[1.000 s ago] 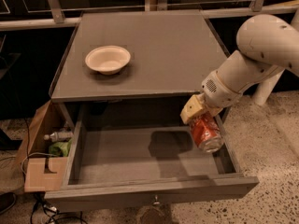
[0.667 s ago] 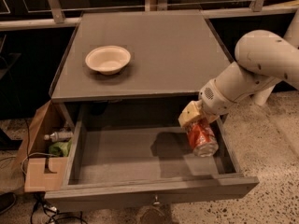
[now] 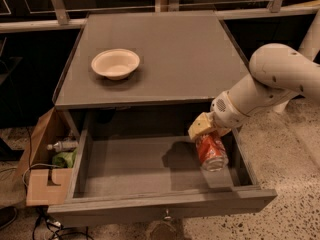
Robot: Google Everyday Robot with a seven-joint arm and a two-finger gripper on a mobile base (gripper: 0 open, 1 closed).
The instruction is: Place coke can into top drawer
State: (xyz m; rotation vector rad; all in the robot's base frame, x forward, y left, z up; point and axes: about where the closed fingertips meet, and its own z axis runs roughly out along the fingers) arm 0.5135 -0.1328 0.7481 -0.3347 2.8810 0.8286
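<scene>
drawer (image 3: 131,170): one, open
can (image 3: 211,152): one, tilted, over drawer's 3 o'clock side
tool (image 3: 207,133): one, gripping the can
bowl (image 3: 115,63): one, at tabletop's (image 3: 195,54) 9 o'clock

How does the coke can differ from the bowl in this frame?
The coke can is red-orange and small; the bowl is cream and wider. The coke can hangs tilted in the gripper over the open top drawer; the bowl rests upright on the cabinet top, untouched. Both are round.

Tool (image 3: 206,132) over top drawer (image 3: 130,166) hides coke can (image 3: 212,153) top; arm (image 3: 272,79) cut off right.
</scene>
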